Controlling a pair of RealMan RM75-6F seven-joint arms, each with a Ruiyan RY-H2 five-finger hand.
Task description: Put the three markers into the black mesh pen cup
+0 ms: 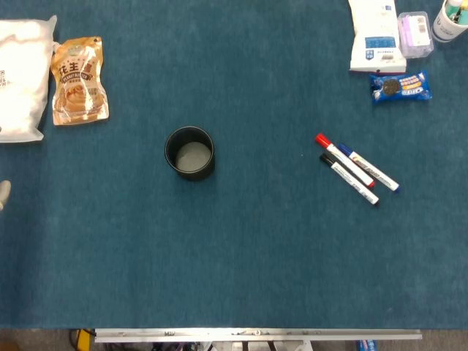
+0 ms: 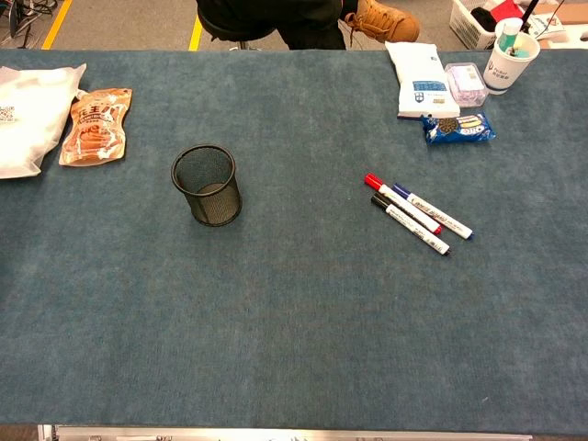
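Markers [image 2: 413, 214] lie w/ pen cup [image 2: 208, 184] well apart.

A matt, felt-like blue cloth covers the desk [image 2: 294, 322]. Left of the glossy plastic markers [image 2: 418, 214] stands the black wire-mesh pen cup [image 2: 207, 184]; farther left, a shiny orange foil pouch [image 2: 96, 126] and white plastic bag [image 2: 28, 115].
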